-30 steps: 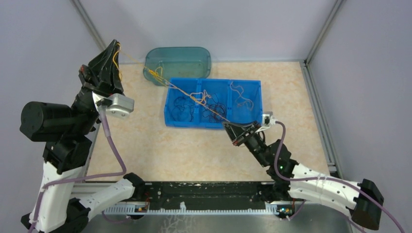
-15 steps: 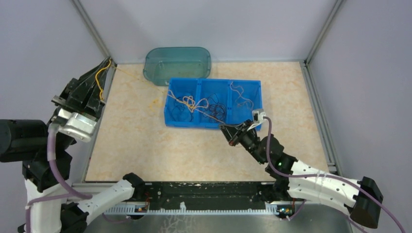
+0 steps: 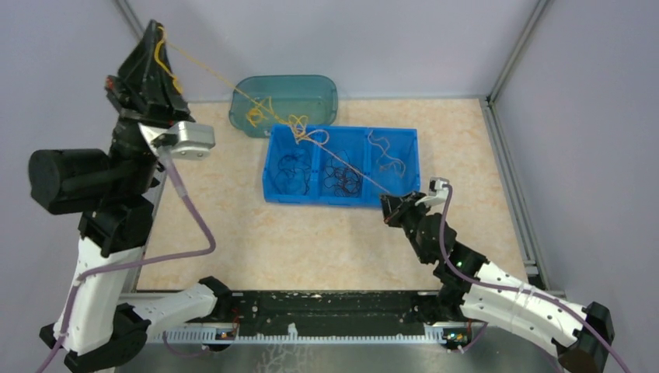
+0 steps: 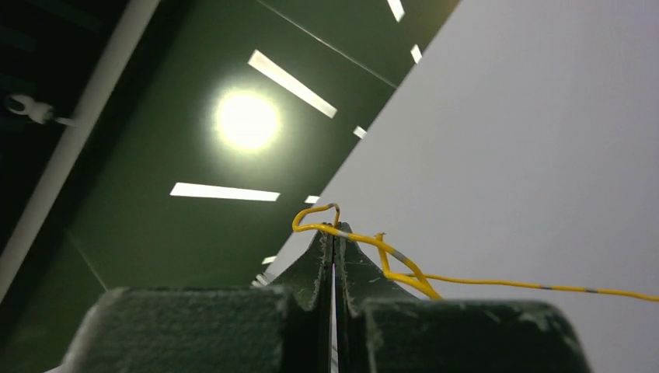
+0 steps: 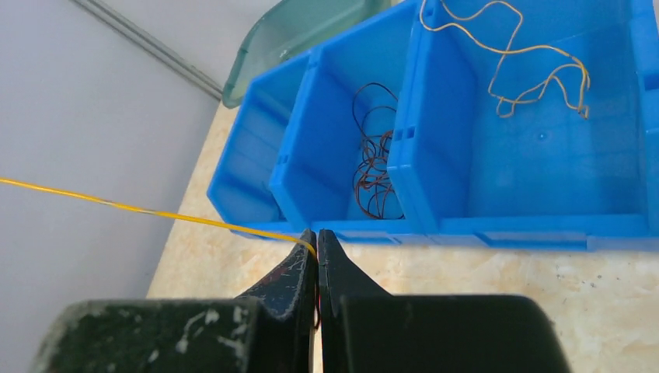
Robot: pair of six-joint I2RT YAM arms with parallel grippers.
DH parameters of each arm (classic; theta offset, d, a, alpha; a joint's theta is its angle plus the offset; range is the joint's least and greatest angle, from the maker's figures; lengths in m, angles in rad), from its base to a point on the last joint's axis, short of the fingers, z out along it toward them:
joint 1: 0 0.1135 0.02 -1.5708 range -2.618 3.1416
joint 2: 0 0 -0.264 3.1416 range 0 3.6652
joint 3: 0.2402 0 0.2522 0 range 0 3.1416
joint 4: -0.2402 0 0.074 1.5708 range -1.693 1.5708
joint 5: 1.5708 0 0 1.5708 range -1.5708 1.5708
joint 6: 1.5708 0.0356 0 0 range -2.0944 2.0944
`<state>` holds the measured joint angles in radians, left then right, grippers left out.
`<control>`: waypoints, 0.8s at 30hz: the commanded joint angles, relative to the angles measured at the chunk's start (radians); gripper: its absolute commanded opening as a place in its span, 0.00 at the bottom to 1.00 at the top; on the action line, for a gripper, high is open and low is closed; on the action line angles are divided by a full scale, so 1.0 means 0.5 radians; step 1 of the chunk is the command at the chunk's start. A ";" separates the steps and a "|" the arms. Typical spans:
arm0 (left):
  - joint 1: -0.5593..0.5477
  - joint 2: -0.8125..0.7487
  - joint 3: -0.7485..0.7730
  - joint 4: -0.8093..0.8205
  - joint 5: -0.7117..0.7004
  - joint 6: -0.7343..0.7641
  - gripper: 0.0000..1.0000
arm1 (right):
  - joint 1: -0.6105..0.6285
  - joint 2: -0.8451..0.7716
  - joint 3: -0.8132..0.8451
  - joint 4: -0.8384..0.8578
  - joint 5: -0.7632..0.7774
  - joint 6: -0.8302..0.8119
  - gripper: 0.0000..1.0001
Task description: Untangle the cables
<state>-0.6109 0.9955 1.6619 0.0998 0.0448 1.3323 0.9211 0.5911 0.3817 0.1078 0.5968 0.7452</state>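
A yellow-orange cable (image 3: 211, 71) runs taut between both grippers, with a knotted clump (image 3: 301, 130) hanging over the blue bin's (image 3: 272, 190) back left corner. My left gripper (image 3: 159, 33) is raised high at the far left, shut on one end of the cable (image 4: 466, 280), which loops over its fingertips (image 4: 322, 245). My right gripper (image 3: 391, 205) sits low in front of the bin, shut on the other end (image 5: 155, 211). Dark cables (image 3: 342, 177) lie in the bin's middle compartment, bluish-dark ones (image 3: 291, 169) in the left, and a pale orange wire (image 3: 386, 155) in the right.
A teal translucent tub (image 3: 284, 93) stands behind the bin against the back wall. Metal frame rails run along the left and right table edges. In the right wrist view the bin (image 5: 536, 225) lies just ahead of the fingers.
The left arm moved a little higher and back, pulling the yellow cable taut and lifting its clump off the bin. The right gripper shifted slightly right.
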 commanded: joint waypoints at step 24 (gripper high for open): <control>0.020 -0.224 0.328 -1.039 1.407 -1.708 0.00 | -0.065 0.098 0.164 0.415 -1.481 -0.764 0.87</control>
<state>-0.6090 0.8902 1.7782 -0.4522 0.6636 0.5587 0.8936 0.6548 0.4961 0.2741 -0.1516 0.3618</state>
